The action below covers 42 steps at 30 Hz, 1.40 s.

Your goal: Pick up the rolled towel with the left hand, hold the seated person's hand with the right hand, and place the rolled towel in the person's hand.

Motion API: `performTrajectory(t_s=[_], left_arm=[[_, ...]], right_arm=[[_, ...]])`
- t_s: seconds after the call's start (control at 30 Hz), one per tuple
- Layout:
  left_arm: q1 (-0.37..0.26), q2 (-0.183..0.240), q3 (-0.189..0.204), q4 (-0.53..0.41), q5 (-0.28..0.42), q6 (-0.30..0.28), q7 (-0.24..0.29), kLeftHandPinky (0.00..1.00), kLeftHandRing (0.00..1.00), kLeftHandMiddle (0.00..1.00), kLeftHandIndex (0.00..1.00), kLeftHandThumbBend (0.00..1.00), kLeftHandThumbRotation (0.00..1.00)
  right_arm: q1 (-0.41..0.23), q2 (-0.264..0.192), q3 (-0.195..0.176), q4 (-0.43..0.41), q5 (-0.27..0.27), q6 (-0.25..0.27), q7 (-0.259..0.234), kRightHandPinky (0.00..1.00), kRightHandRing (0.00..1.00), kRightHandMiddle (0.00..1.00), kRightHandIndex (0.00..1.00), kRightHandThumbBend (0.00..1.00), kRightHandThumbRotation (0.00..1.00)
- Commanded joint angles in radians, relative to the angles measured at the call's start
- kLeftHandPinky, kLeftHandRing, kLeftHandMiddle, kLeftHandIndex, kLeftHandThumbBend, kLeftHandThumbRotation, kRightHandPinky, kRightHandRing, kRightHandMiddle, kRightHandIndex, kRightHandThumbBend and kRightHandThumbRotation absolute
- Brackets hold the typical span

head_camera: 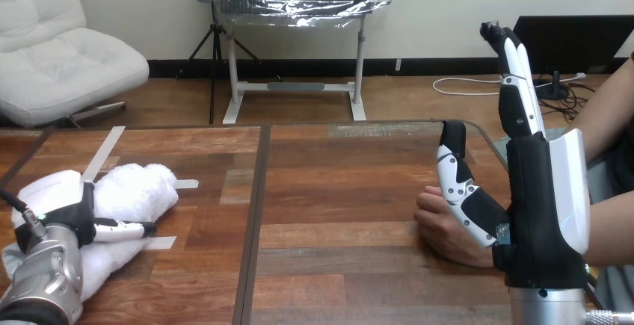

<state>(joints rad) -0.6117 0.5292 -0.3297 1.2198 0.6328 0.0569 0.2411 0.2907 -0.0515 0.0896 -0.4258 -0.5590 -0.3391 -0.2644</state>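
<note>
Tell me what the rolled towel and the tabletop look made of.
Rolled towel: white terry cloth, probably cotton; fluffy matte nap, soft lumpy folds.
Table: wood planks or wood-look laminate, can't tell which; brown grain, slight sheen, dark seam strips between panels.

White rolled towel (131,190) lying at table (336,190) left side; person's hand (441,224) loosely curled, resting on table at right

Left hand (81,217) lies on the rolled towel (138,187), while right hand (538,190) stands straight-fingered beside the person's hand (437,224).
</note>
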Motion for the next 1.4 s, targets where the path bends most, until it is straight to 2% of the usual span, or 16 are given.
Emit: performTrajectory(t_s=[0.0, 0.17, 0.4, 0.7, 0.8, 0.93, 1.1, 1.2, 1.27, 1.37], left_arm=[[0.036, -0.039, -0.012, 0.038, -0.010, -0.012, 0.011, 0.43, 0.46, 0.52, 0.51, 0.70, 0.20], [0.045, -0.042, -0.002, 0.039, -0.036, -0.033, 0.036, 0.43, 0.46, 0.53, 0.51, 0.67, 0.13], [0.059, -0.038, -0.014, 0.043, -0.041, -0.079, 0.086, 0.42, 0.46, 0.52, 0.51, 0.66, 0.10], [0.079, -0.036, -0.002, 0.044, -0.063, -0.163, 0.145, 0.41, 0.44, 0.49, 0.52, 0.65, 0.07], [0.089, -0.038, 0.018, 0.041, -0.087, -0.205, 0.159, 0.41, 0.44, 0.48, 0.52, 0.65, 0.06], [0.113, -0.035, 0.044, 0.034, -0.123, -0.316, 0.190, 0.40, 0.44, 0.48, 0.51, 0.66, 0.06], [0.130, -0.040, 0.081, 0.032, -0.170, -0.408, 0.198, 0.41, 0.44, 0.48, 0.51, 0.66, 0.11], [0.144, -0.053, 0.126, 0.030, -0.222, -0.478, 0.188, 0.41, 0.44, 0.48, 0.51, 0.68, 0.13], [0.157, -0.065, 0.164, 0.027, -0.271, -0.548, 0.170, 0.41, 0.44, 0.48, 0.51, 0.69, 0.14], [0.172, -0.077, 0.194, 0.025, -0.314, -0.629, 0.155, 0.40, 0.43, 0.47, 0.51, 0.72, 0.16]], right_arm=[[-0.050, -0.012, -0.016, -0.036, 0.000, -0.010, 0.003, 1.00, 1.00, 1.00, 0.93, 0.00, 0.00], [-0.054, -0.010, -0.019, -0.031, 0.006, -0.014, 0.003, 1.00, 1.00, 0.98, 0.92, 0.00, 0.00], [-0.056, -0.010, -0.021, -0.026, 0.013, -0.020, 0.004, 1.00, 1.00, 0.97, 0.90, 0.00, 0.00], [-0.056, -0.005, -0.021, -0.026, 0.016, -0.014, 0.006, 1.00, 1.00, 0.95, 0.89, 0.00, 0.00], [-0.057, -0.004, -0.021, -0.024, 0.015, -0.015, 0.004, 1.00, 1.00, 0.94, 0.88, 0.00, 0.00], [-0.057, -0.004, -0.021, -0.025, 0.020, -0.011, 0.009, 1.00, 1.00, 0.93, 0.88, 0.00, 0.00], [-0.061, -0.006, -0.023, -0.019, 0.016, -0.019, 0.005, 1.00, 1.00, 0.92, 0.87, 0.00, 0.00], [-0.062, -0.008, -0.023, -0.018, 0.019, -0.021, 0.006, 1.00, 0.99, 0.91, 0.86, 0.00, 0.00], [-0.064, -0.011, -0.024, -0.015, 0.023, -0.026, 0.008, 1.00, 0.99, 0.91, 0.86, 0.00, 0.00], [-0.066, -0.012, -0.024, -0.012, 0.027, -0.030, 0.008, 1.00, 0.99, 0.90, 0.86, 0.00, 0.00]])
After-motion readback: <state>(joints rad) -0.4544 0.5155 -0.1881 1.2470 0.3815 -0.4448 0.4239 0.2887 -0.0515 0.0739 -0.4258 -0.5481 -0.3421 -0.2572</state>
